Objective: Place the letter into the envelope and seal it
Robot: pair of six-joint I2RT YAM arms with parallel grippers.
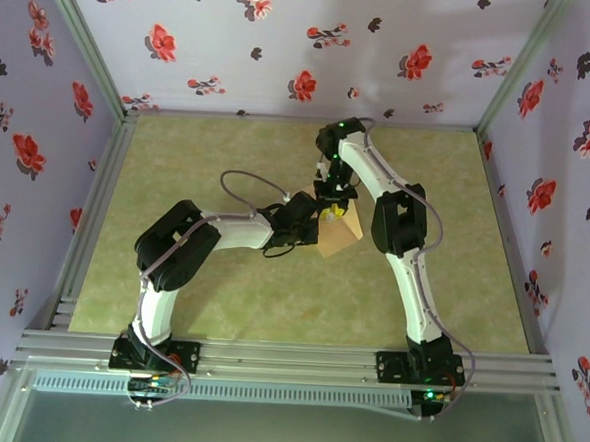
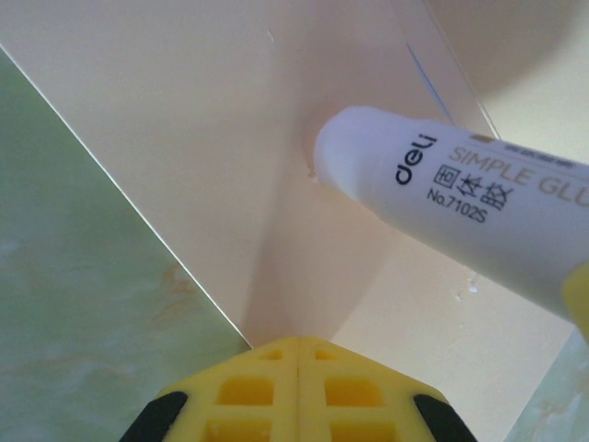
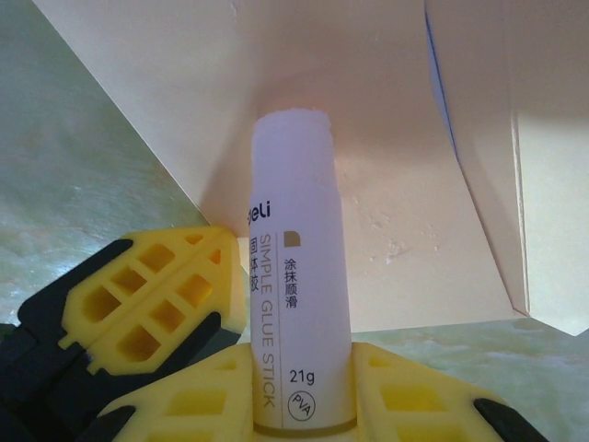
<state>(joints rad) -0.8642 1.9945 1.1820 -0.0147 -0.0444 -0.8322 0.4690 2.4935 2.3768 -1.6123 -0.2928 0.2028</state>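
Long tan kraft paper envelope (image 1: 338,240) lies mid-table (image 1: 220,297), triangular flap open; a white letter's blue-bordered edge (image 3: 438,83) shows inside.

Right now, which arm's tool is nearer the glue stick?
Right. The right tool grips the glue stick; the left tool pinches the envelope close beside it.

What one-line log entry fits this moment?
left gripper: pinching envelope flap | right gripper: holding glue stick | tip against flap
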